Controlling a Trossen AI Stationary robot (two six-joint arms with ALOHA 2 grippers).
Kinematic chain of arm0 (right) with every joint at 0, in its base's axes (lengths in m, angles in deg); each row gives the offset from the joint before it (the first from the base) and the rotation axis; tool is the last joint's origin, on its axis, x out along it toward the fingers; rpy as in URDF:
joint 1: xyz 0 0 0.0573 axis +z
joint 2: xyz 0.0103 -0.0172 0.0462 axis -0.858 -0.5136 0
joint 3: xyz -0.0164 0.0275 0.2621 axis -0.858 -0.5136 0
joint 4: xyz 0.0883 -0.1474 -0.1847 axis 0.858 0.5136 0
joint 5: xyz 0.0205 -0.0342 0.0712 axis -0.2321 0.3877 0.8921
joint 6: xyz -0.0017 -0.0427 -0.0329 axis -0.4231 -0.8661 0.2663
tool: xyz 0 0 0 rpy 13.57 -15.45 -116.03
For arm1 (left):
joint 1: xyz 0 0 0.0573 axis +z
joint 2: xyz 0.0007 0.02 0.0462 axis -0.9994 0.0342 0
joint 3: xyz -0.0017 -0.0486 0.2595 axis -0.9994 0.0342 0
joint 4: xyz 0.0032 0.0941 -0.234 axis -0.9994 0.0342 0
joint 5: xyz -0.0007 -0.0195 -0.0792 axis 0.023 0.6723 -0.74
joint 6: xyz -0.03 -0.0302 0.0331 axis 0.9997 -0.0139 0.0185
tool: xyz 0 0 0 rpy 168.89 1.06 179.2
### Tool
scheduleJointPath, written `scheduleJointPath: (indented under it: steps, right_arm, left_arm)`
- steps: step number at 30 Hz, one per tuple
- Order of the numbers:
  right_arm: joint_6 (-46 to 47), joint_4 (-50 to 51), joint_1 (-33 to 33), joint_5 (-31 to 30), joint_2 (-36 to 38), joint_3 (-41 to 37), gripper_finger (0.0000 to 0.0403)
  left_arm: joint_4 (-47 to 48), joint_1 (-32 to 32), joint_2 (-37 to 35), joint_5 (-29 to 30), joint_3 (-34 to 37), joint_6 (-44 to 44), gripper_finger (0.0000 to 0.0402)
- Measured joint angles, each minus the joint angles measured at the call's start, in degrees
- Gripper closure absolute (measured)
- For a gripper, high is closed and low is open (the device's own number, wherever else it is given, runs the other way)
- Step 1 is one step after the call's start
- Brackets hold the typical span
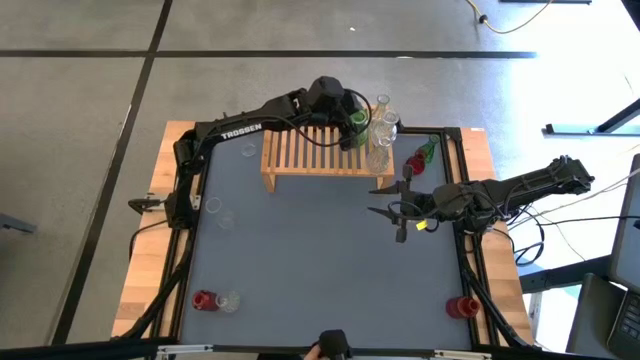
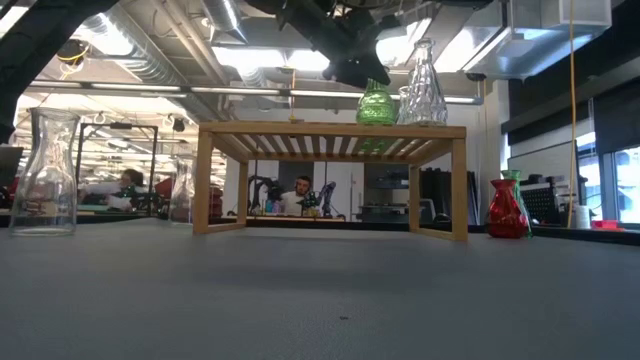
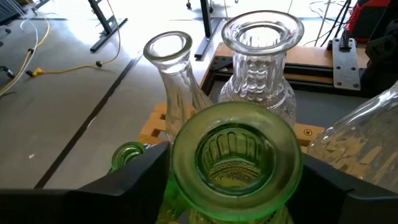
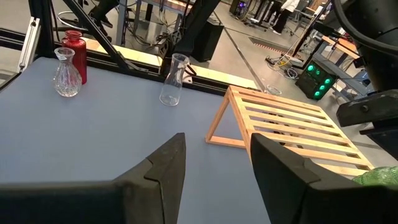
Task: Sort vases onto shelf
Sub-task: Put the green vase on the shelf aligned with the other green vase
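Here, the left tool (image 1: 352, 122) was positioned over the far right end of the shelf (image 1: 300, 152), with its fingers (image 3: 134, 177) on either side of the green vase (image 3: 236, 158). The green vase stood upright on the slatted top; whether the fingers pressed on it or stood just clear could not be told. Clear glass vases (image 1: 382, 128) stood just beside it at the same end of the shelf. The right tool (image 1: 402, 208) hovered above the surface (image 1: 300, 260) near the right side, fingers partly open and holding nothing. A red vase (image 2: 506, 210) and a green one stood on the surface beside the shelf's right leg. Further vases were placed well apart: a clear carafe (image 2: 47, 172) at the left, a red and clear pair (image 1: 214, 300) at the near left corner, and a red vase (image 1: 462, 306) at the near right corner.
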Motion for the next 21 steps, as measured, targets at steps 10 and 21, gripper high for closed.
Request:
scheduleJointPath:
  steps: [10, 21]
  right_arm:
    - [-0.02, 0.0, 0.0, 0.0, 0.0, 0.0, 0.0233]
    - [-1.01, 0.02, -0.02, 0.0, 0.0, 0.0, 0.0233]
  left_arm:
    - [0.06, -0.13, -0.09, -0.13, 0.0, -0.22, 0.0051]
    - [1.79, -0.56, -4.02, 3.54, -0.2, -1.84, 0.0055]
